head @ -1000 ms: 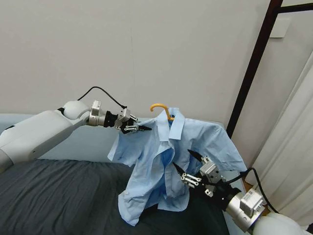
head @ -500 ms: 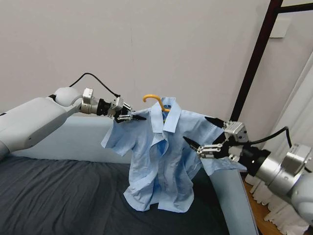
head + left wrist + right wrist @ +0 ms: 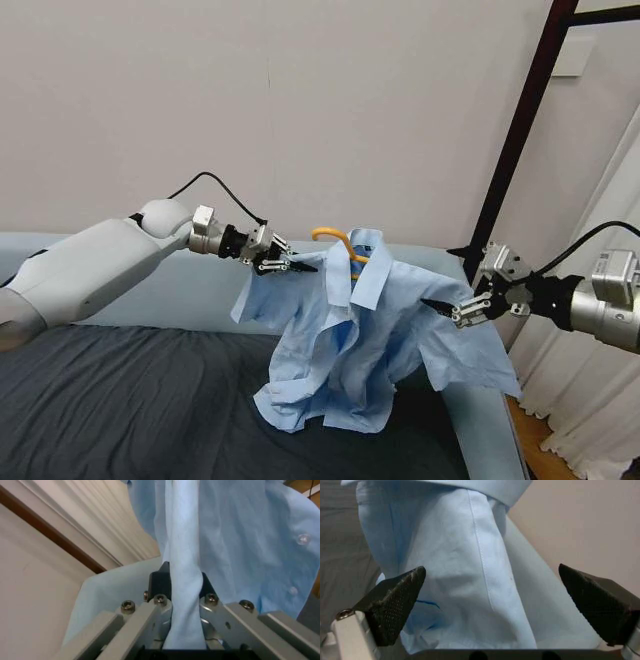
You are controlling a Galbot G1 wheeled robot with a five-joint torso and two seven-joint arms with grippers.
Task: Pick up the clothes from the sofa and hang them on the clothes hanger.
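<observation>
A light blue short-sleeved shirt [image 3: 350,340] hangs on a yellow hanger [image 3: 335,238] above the sofa, its hem resting crumpled on the seat. My left gripper [image 3: 300,266] is shut on the shirt's shoulder seam. In the left wrist view the fabric [image 3: 182,547] runs pinched between the left gripper's [image 3: 182,579] two fingers. My right gripper [image 3: 445,278] is open at the shirt's other shoulder. The right wrist view shows its two black pads [image 3: 395,603] spread wide, with the sleeve [image 3: 470,573] hanging in front of the right gripper [image 3: 492,592].
The sofa has a dark grey seat [image 3: 120,400] and a pale blue back [image 3: 160,290]. A dark brown rack pole [image 3: 515,140] slants up at the right, just behind my right gripper. White curtains [image 3: 600,340] hang at the far right.
My right gripper rose from low in front of the shirt to its far shoulder, staying open. My left gripper, still holding the shirt, lifted it and then came down and to the right.
</observation>
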